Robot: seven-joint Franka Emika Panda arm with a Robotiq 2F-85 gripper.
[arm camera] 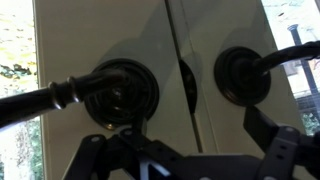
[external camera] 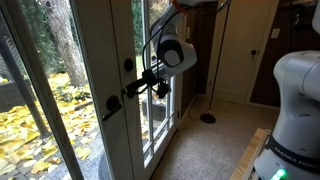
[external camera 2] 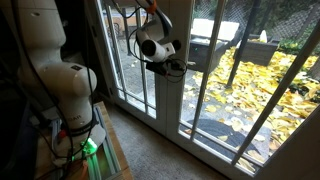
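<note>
My gripper (arm camera: 185, 150) is open and empty, its two dark fingers spread at the bottom of the wrist view. It faces the seam between two pale doors, close to them. A black lever handle on a round rosette (arm camera: 120, 92) sits up and to the left of the fingers, its lever pointing left. A second black handle (arm camera: 240, 75) sits on the right, its lever pointing right. In both exterior views the gripper (external camera: 148, 84) (external camera 2: 172, 66) hovers just in front of the handles (external camera: 112, 103) on the glass-paned doors, touching neither.
The white robot base (external camera: 298, 100) (external camera 2: 73, 145) stands on a wooden platform (external camera: 250, 152) beside the doors. A floor lamp base (external camera: 207, 117) stands on the carpet farther along. Outside the glass panes lie yellow leaves (external camera 2: 250, 75) and tree trunks.
</note>
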